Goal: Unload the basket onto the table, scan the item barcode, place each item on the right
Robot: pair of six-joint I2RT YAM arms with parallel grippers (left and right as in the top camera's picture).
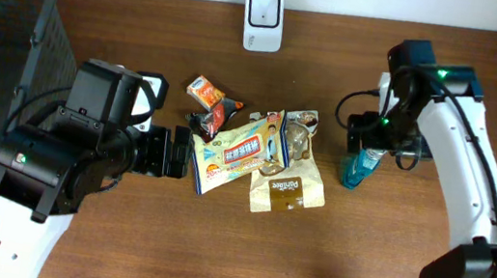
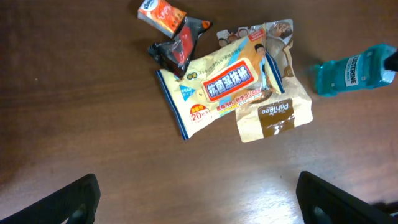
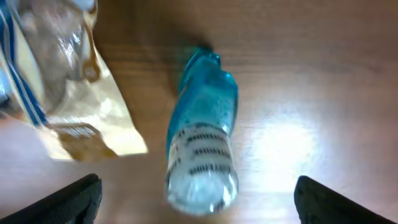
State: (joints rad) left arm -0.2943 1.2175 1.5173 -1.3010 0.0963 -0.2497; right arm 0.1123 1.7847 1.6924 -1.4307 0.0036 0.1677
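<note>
Teal bottle [image 3: 202, 137] lies on the table [image 3: 305, 81] — right gripper [image 3: 200, 199] and left gripper [image 2: 199, 196] both spread wide.

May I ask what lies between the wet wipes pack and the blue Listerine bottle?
A tan snack pouch with a clear window, then bare table beside the bottle; the left wrist view shows it.
</note>
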